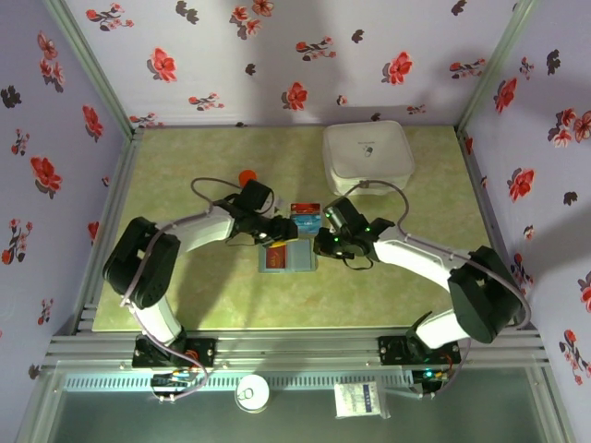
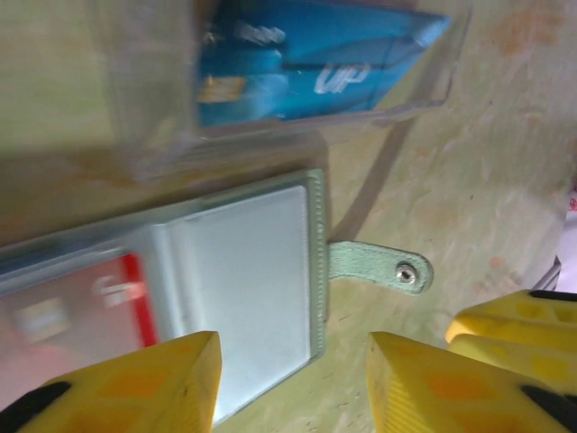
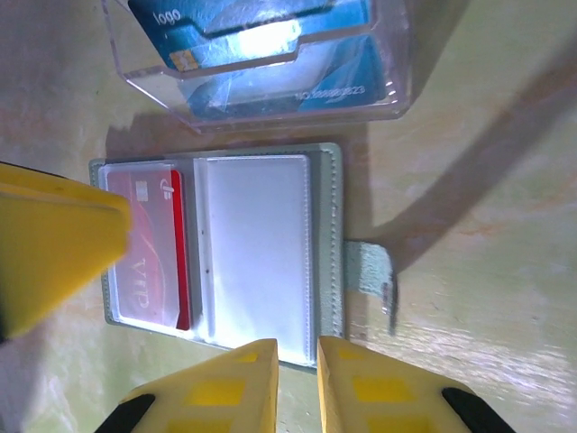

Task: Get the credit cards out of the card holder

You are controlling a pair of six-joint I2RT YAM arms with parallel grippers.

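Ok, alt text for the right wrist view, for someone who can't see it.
An open card holder lies flat on a green table, a red card in its left pocket, the other pocket empty. Beyond it a clear box holds blue cards; the right hand is at the holder's near edge.

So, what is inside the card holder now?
A red card sits in one pocket of the holder; the pocket by the strap looks empty. A yellow finger covers part of the card; anything beneath the card is hidden.
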